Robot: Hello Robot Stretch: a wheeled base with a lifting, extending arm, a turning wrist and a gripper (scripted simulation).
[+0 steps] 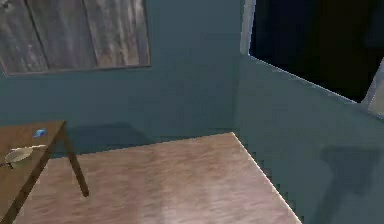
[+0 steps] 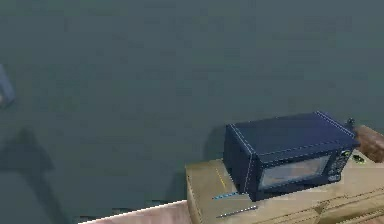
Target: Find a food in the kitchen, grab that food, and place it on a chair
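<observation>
A brown wooden table (image 1: pixel 45 140) stands at the forward view's lower left. On it lie a pale flat thing (image 1: pixel 22 154) and a small blue thing (image 1: pixel 39 132); I cannot tell what either is. In the arm side view a dark blue microwave (image 2: pixel 292 152) sits on a light wooden counter (image 2: pixel 205 185) at the lower right. A thin pale utensil-like thing (image 2: pixel 235 197) lies on the counter in front of the microwave.
Teal walls meet in a corner ahead. A grey wood-plank panel (image 1: pixel 75 32) hangs on the far wall, and a large dark window (image 1: pixel 320 40) is set in the wall at the right. Bare wooden floor (image 1: pixel 180 185) runs from the table to the corner.
</observation>
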